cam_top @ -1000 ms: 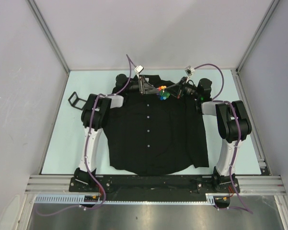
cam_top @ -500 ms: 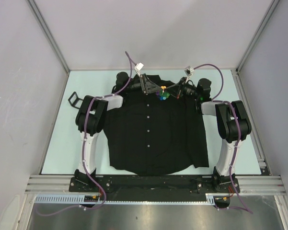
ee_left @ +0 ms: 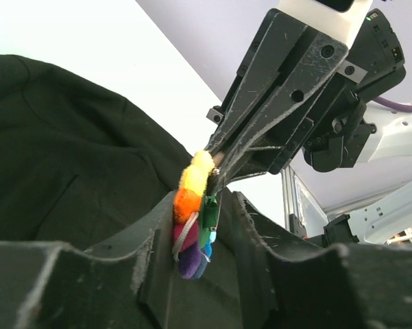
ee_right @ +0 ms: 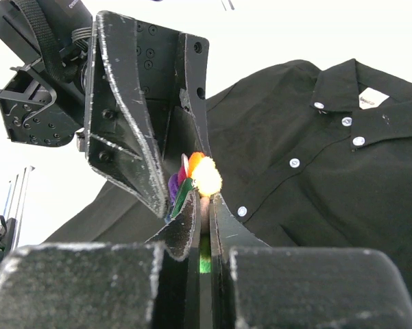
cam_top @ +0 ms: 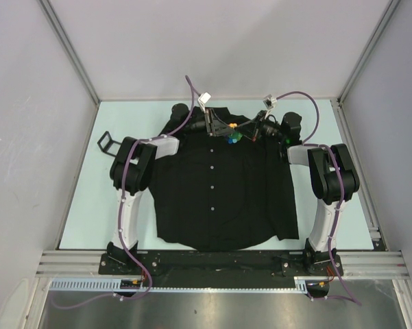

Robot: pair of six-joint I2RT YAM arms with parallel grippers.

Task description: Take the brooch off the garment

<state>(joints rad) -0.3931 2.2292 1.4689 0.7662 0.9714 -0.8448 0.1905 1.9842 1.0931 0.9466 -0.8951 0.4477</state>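
The black garment (cam_top: 219, 199) lies flat on the table, collar at the far end. The rainbow brooch (cam_top: 231, 138) is held in the air above its upper chest, between both grippers. My right gripper (cam_top: 241, 135) is shut on the brooch's edge (ee_right: 206, 177); the petals stick up past its tips (ee_right: 206, 199). My left gripper (cam_top: 225, 130) is open and straddles the brooch (ee_left: 192, 219), whose petals rest against one finger, with a gap to the other. The right gripper (ee_left: 216, 168) pinches the brooch from the side. The pin is no longer in the cloth (ee_left: 55, 164).
A small black handle-shaped object (cam_top: 108, 144) lies on the table left of the shirt. White buttons (ee_right: 295, 163) run down the placket. Grey walls and metal frame posts enclose the table; both arm bases stand at the near edge.
My left gripper has shifted slightly right, closer round the brooch, which now shows less from above. The right arm has hardly moved.
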